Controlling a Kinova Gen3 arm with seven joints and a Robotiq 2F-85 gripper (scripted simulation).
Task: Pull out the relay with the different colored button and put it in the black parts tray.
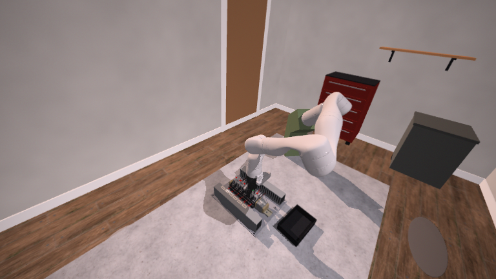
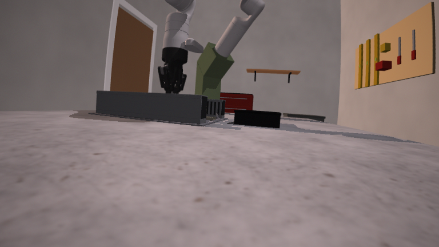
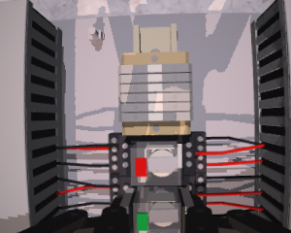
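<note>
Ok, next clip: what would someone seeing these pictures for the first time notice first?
Probably the big white arm bent low over the grey relay block on the pale mat, with the black tray beside it. In the wrist view the gripper is shut on the relay with the green button, the odd one next to a red-buttoned relay.

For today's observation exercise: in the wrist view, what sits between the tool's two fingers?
The green-button relay sits between the fingers, gripped by the tool. The red-button relay stands just beyond it.
</note>
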